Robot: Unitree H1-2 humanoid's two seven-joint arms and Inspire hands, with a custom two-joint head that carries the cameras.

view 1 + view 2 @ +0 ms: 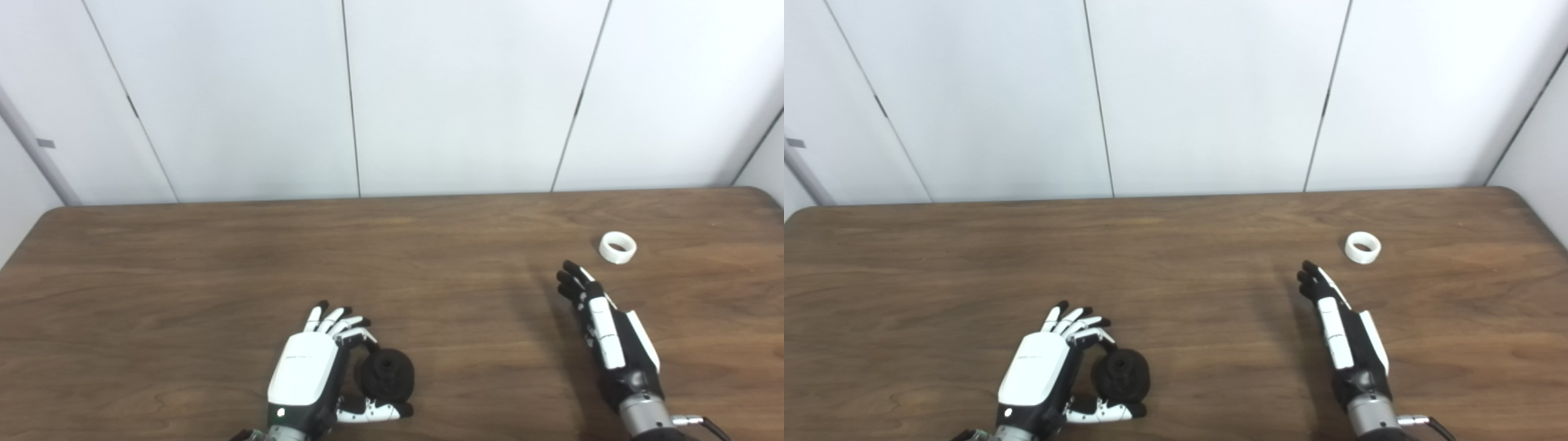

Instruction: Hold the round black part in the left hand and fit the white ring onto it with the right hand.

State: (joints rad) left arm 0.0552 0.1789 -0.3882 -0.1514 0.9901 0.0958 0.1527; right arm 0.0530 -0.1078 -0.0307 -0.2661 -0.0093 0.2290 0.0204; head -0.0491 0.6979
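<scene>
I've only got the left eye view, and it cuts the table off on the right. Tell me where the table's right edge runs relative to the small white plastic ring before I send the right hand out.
Observer: The right eye view shows the brown wooden table's right edge only along its rear stretch. The small white plastic ring lies well inside it, with bare wood between ring and edge.
Operator: Say what stands past that edge.
Observer: A white side wall rises just beyond it, running forward from the table's rounded rear corner.
</scene>
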